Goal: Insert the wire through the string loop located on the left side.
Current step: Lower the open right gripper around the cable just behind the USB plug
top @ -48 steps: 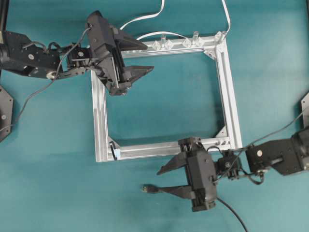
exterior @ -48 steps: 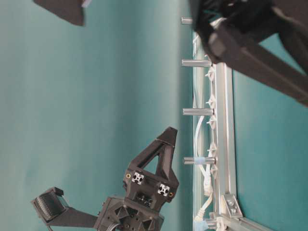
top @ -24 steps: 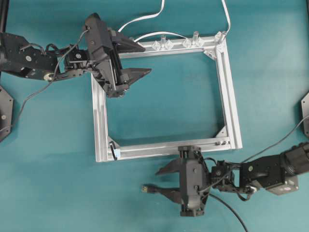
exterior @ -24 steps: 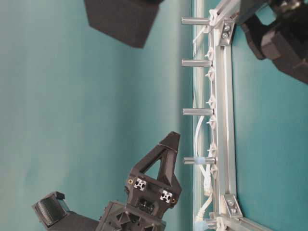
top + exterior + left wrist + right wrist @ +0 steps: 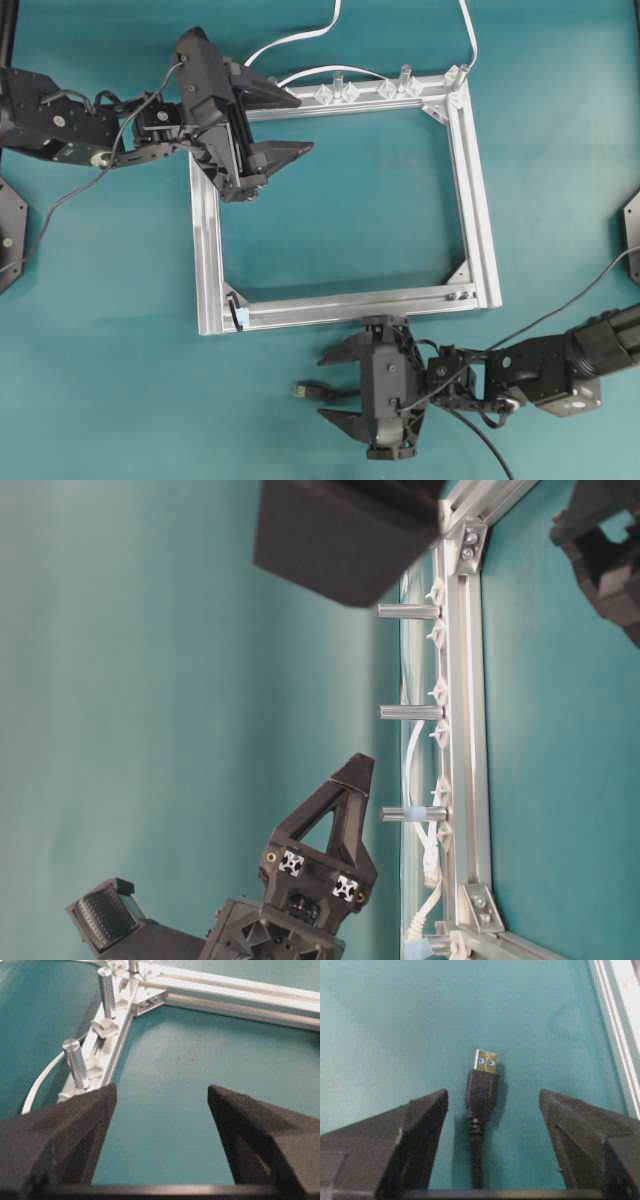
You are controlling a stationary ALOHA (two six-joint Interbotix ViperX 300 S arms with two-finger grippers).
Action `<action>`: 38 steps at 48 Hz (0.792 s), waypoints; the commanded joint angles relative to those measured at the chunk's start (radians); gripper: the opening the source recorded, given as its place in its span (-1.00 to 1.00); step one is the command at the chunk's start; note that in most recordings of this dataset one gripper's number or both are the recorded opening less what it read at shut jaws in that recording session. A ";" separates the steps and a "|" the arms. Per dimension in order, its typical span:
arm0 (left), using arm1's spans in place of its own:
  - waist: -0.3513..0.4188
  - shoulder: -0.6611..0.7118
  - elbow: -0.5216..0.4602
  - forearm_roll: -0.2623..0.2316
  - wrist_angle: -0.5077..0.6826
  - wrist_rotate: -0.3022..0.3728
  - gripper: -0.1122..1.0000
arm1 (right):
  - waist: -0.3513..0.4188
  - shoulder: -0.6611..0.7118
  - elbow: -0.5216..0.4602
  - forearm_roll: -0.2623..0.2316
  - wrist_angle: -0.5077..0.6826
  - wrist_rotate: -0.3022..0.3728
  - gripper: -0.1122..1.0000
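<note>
The wire (image 5: 308, 391) lies flat on the teal table in front of the frame, its black plug (image 5: 482, 1087) ending in a metal tip. My right gripper (image 5: 323, 387) is open, one finger on each side of the cable just behind the plug, touching neither side in the right wrist view (image 5: 493, 1094). The string loop (image 5: 237, 314) is a small dark and light blue loop at the near-left corner of the aluminium frame (image 5: 478, 220). My left gripper (image 5: 305, 124) hangs open and empty over the frame's far-left corner, with bare table between its fingers (image 5: 162, 1092).
Clear plastic clips and short posts (image 5: 340, 92) stand along the frame's far rail (image 5: 75, 1062). White cables (image 5: 300, 38) run off behind that rail. The right arm's own black cable (image 5: 580, 285) trails toward the right edge.
My right gripper moved left and toward the table's front edge, and its jaws spread wider around the wire. The plug stayed put. The left gripper shifted slightly left early on.
</note>
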 commanded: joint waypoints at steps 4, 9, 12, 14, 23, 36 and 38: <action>-0.008 -0.026 -0.008 0.003 -0.005 0.005 0.66 | 0.006 -0.008 -0.017 0.011 0.005 -0.002 0.61; -0.008 -0.025 -0.005 0.003 -0.003 0.005 0.66 | 0.005 0.006 -0.020 0.026 0.006 -0.002 0.61; -0.008 -0.025 -0.003 0.003 -0.005 0.005 0.66 | 0.005 0.011 -0.021 0.029 0.015 -0.002 0.62; -0.008 -0.026 -0.003 0.003 -0.005 0.005 0.66 | 0.005 0.015 -0.021 0.031 0.023 -0.002 0.62; -0.011 -0.026 0.000 0.003 -0.005 0.005 0.66 | 0.005 0.025 -0.021 0.029 0.071 -0.002 0.61; -0.011 -0.025 0.005 0.003 -0.005 0.003 0.66 | 0.012 0.025 -0.021 0.029 0.089 -0.002 0.58; -0.011 -0.025 0.005 0.003 -0.005 0.003 0.66 | 0.015 0.026 -0.021 0.029 0.092 -0.002 0.55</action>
